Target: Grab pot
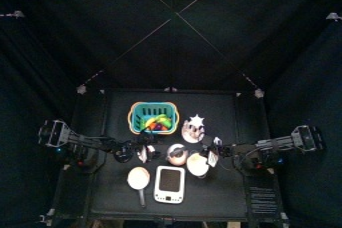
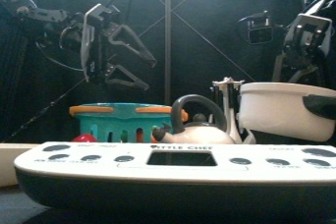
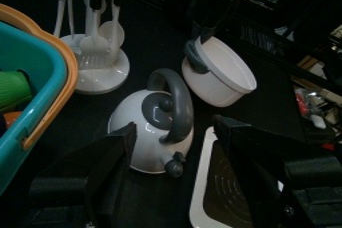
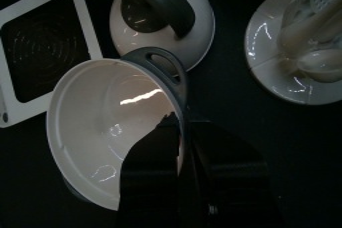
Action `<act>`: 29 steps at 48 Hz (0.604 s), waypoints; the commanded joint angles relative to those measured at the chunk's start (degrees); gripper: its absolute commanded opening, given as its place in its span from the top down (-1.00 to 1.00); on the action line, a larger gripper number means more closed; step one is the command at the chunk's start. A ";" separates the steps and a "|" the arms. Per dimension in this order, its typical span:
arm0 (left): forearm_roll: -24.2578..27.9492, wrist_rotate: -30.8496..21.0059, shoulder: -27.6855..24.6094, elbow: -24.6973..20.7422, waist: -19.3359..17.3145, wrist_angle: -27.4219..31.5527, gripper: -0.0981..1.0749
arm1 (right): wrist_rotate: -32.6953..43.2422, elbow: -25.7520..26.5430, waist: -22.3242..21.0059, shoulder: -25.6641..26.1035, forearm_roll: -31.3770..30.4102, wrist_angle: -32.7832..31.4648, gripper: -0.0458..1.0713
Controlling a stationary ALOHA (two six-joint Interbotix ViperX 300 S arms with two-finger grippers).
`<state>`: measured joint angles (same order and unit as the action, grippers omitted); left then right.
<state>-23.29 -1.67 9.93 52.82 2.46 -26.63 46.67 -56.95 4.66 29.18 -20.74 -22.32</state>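
The right gripper [image 4: 181,137] pinches the pot [image 4: 100,137] by its rim, beside the dark handle, hiding its fingertips. The left gripper [image 3: 174,187] stands wide open over the black table [image 1: 114,197].

Enclosing the scene on every side: black curtains [image 1: 80,32], hanging in soft vertical folds and meeting at seams overhead. Crossing above the workspace, seen from the top view: thin pale lines [image 1: 171,12] converging toward the middle, running out to small bright fittings [image 1: 331,16] at the corners. Sitting at the centre of the pen: a small black desk [image 1: 114,194], its surface matte and dark. Catching faint light along the front edge: a pale strip [image 2: 14,149] at the left of the front view. Falling dimly and evenly from above: the lighting, leaving the curtains almost featureless. Showing past the desk in the left wrist view: dark, cluttered surroundings [image 3: 314,92], too dim to identify.
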 commanded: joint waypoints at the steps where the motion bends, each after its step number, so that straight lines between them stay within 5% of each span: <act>1: 0.09 0.00 0.79 -0.53 -0.09 -0.53 -0.81 | 0.09 1.14 0.00 0.35 -0.09 0.53 0.34; 29: 0.09 -0.09 0.79 -0.44 -0.09 -0.62 -0.81 | 0.26 0.62 -0.26 0.35 0.00 0.26 0.34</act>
<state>-23.38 -1.76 9.93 52.91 2.46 -26.63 46.85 -57.13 4.39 29.09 -20.65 -22.32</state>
